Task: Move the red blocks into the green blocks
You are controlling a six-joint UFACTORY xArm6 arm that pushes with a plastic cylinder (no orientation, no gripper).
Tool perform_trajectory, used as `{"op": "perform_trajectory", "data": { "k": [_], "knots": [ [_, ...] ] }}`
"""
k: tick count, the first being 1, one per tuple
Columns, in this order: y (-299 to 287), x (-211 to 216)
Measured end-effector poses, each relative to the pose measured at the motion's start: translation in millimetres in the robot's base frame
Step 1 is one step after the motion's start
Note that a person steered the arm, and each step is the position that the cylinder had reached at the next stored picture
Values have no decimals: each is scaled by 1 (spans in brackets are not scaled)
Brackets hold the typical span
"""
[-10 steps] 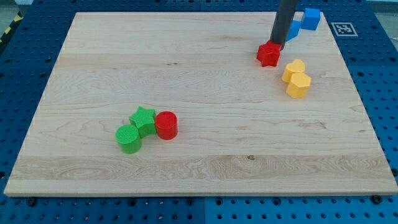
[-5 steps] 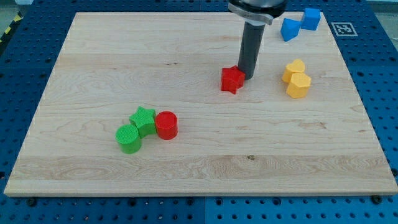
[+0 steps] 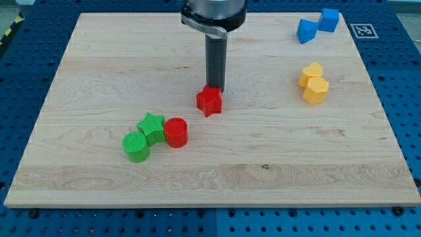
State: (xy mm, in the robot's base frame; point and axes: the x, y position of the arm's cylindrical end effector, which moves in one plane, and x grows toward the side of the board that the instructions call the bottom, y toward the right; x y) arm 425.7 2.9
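No container shows anywhere in the view; the blocks lie loose on the counter (image 3: 99,59), a pale wooden board resting on a blue perforated base (image 3: 20,79).

Near the view's lower left sits a tight cluster: a green cylinder (image 3: 135,146), a green star (image 3: 152,127) just above and to its right, touching it, and a red cylinder (image 3: 175,132) pressed against the star's right side. The red star (image 3: 209,101) lies apart from that cluster, up and to the view's right of it, near the middle of the board.

At the view's right, two yellow blocks (image 3: 313,83) sit touching, one above the other; their exact shapes are hard to make out. In the top right corner are a blue block with a wedge-like look (image 3: 306,31) and a blue cube (image 3: 329,20), just beside each other. A black-and-white marker tag (image 3: 364,29) lies on the base past the board's corner.

The arm carries no hand, only a dark rod, so nothing is gripped. My tip (image 3: 215,89) stands at the red star's upper edge, on its top-right side, touching or nearly so.
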Motion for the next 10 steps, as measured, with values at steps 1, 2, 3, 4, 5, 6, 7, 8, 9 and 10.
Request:
{"op": "perform_trajectory", "data": {
  "k": [1,2,3,4,5,6,7,8,9,10],
  "knots": [
    [0,24],
    [0,43],
    [3,58],
    [21,68],
    [24,75],
    [10,75],
    [-19,75],
    [-37,75],
    [-42,82],
    [-46,90]
  ]
}}
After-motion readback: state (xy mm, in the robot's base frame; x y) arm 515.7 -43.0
